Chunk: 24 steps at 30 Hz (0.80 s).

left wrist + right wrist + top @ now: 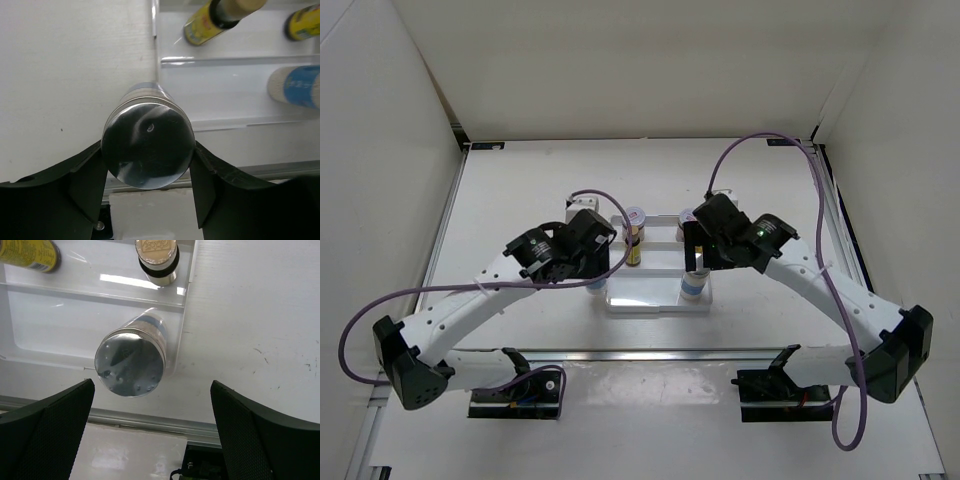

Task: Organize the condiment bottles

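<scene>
Judging by its size, the left shaker [148, 150] is light and rigid, so weight should not be the difficulty. The polished round cap is more likely to cause trouble. It looks slick, and flat pads meet a round cap only along a narrow line, so the shaker could twist or slide out if it is lifted fast. A hold lower down, on the papered body under the cap, would probably be surer. From straight above, though, the cap is the part on offer. The shaker is tall for its base and would likely tip if nudged sideways once set down.

The left claw [148, 150] stands about half open, with a dark finger [85, 185] touching each side of that cap, so it has the shaker between its jaws. The shaker hangs from the claw at the near left edge of the tray [225, 61]. Whether its base hangs inside the tray wall or just outside cannot be told.

The cap is mirror-bright silver above a white body with a blue label. The right shaker [131, 360] looks the same and stands upright in the tray's near slot at its right end. The right claw [152, 385] hangs over it spread wide, holding nothing. A slim yellow-labelled bottle [202, 27] stands in the slot beyond.
</scene>
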### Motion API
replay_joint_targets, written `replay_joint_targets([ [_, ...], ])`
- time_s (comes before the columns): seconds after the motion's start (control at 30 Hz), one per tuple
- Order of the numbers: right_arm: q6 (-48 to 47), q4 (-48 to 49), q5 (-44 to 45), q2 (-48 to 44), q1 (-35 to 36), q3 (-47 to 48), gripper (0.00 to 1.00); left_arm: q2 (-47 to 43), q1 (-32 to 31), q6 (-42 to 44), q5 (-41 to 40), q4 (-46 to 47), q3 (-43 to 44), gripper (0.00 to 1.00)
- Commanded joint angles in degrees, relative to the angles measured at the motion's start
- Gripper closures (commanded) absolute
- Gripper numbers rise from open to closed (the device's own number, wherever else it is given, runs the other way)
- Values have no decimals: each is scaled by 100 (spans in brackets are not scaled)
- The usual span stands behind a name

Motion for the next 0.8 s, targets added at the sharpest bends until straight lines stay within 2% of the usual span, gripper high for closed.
replay_joint_targets([
  [0.0, 99, -91, 266, -188, 36, -65, 0, 53, -127, 142, -238, 81, 702, 88],
  [0.33, 205, -249, 425, -356, 36, -179, 0, 914, -550, 90, -167, 334, 1458, 88],
  [0.77, 257, -302, 530, -408, 36, -232, 0, 1617, -603, 142, 79, 942, 1213, 88],
])
